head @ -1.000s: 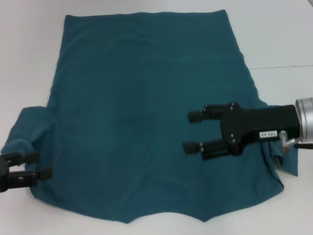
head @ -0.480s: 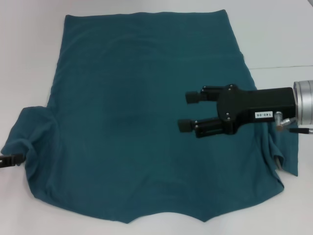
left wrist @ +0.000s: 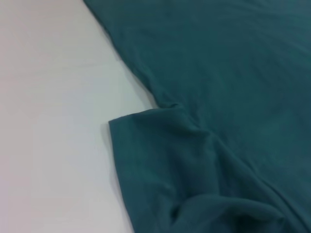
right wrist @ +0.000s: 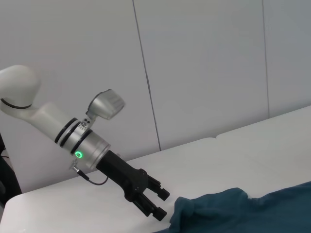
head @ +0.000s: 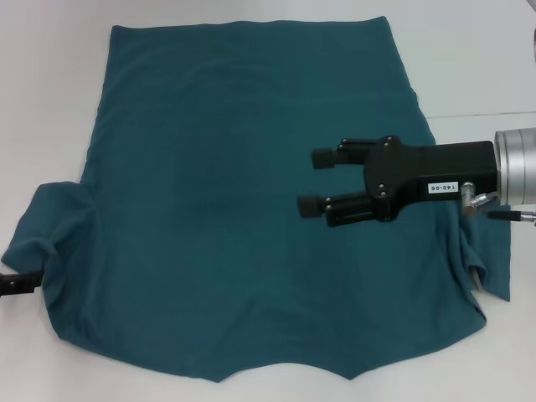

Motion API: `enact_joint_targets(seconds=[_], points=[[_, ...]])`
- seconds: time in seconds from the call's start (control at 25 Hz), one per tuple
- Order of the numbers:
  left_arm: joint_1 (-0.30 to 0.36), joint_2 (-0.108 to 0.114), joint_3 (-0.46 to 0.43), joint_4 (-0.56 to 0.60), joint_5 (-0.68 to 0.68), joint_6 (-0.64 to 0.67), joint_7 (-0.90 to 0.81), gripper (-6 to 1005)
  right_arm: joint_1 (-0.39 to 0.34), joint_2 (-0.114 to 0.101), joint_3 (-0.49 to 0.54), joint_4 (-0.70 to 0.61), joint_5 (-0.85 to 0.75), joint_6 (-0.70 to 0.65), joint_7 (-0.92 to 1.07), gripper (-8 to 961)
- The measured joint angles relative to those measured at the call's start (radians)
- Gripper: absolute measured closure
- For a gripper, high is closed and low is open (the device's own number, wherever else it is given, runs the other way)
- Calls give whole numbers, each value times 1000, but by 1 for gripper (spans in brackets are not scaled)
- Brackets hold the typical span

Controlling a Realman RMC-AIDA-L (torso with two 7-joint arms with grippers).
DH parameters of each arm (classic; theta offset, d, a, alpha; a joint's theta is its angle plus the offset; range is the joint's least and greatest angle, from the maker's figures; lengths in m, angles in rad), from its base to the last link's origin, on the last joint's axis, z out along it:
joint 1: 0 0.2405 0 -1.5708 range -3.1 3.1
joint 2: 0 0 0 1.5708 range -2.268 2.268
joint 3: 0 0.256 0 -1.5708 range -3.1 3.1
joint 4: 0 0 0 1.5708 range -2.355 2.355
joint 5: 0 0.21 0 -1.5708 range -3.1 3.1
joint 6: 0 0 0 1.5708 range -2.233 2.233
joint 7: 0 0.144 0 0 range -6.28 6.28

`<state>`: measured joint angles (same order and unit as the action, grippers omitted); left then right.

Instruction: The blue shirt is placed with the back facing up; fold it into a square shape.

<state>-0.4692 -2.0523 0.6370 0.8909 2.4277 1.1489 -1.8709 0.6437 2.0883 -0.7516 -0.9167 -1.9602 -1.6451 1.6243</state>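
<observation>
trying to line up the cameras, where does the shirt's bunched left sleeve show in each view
Head view: the left sleeve of the blue shirt lies bunched at the picture's left edge, beside the left pincer.
Left wrist view: the sleeve fills the lower middle, its hem against the white table.
Right wrist view: the sleeve is the rumpled mound at the bottom, beside the left pincer.
Shared landmark: the sleeve's hem on the white table.

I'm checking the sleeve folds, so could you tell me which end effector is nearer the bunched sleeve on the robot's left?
Left. The left end effector sits beside that sleeve; the right end effector hovers open across the blue shirt.
</observation>
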Motion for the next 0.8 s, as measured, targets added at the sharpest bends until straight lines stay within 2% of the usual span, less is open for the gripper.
enact_joint_targets(seconds=[0.32, 0.6, 0.8], points=[[-14, -4, 24, -1, 8, -57, 16, 66, -1, 4, -10, 5, 0, 14, 0, 31], [-28, -7, 89, -28, 38, -128, 19, 69, -1, 4, -9, 6, 0, 35, -1, 32], [-45, -7, 94, -53, 64, -167, 19, 72, 2, 4, -9, 5, 0, 42, -1, 32]])
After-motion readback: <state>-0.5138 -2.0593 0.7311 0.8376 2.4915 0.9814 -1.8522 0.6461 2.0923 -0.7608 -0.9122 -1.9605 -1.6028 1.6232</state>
